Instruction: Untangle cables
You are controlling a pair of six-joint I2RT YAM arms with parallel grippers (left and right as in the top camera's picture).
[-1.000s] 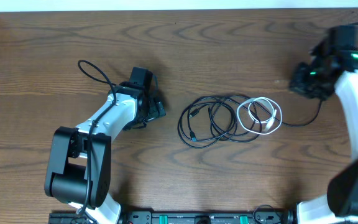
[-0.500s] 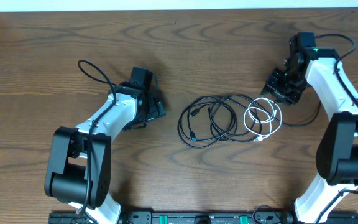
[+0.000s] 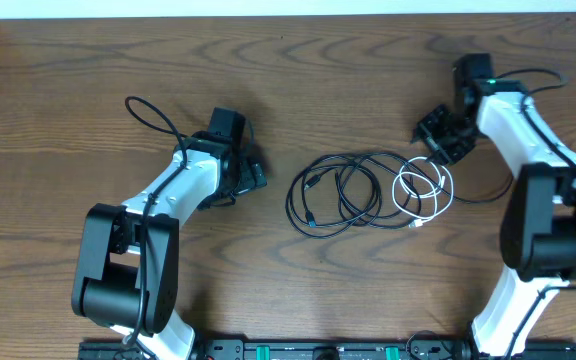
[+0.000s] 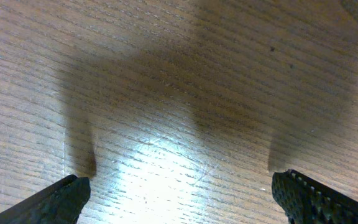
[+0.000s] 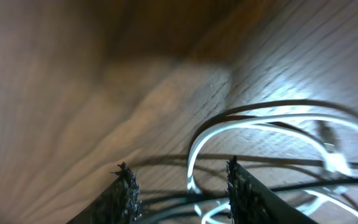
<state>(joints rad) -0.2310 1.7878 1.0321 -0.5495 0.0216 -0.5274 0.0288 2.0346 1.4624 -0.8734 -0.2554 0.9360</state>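
The cables lie in one pile in the middle of the counter (image 3: 268, 60). The pile is long from left to right. The black cables (image 3: 343, 195) make the left and middle part. The white cable (image 3: 420, 190) is a small round coil at the right end, and a black cable crosses over it.

The right gripper (image 3: 436, 135) is the nearer one. It sits in the upper right of the overhead view, just above the white coil. So the coil lies just below the jaws and a little to the left. In the right wrist view the right gripper (image 5: 182, 186) has its jaws partly open. The white cable (image 5: 266, 112) curves through the space just in front of them, with a thin black cord crossing over it. The jaws hold nothing that I can see.

The left gripper (image 3: 251, 172) is near the left end of the pile, not touching it. Its jaws are wide open and empty, with only bare wood under them in the left wrist view (image 4: 179, 193).

One loose black end (image 3: 483, 198) runs off to the right, under the right arm. It could snag when the white coil is pulled. The black loops that cross the white coil may come along too.
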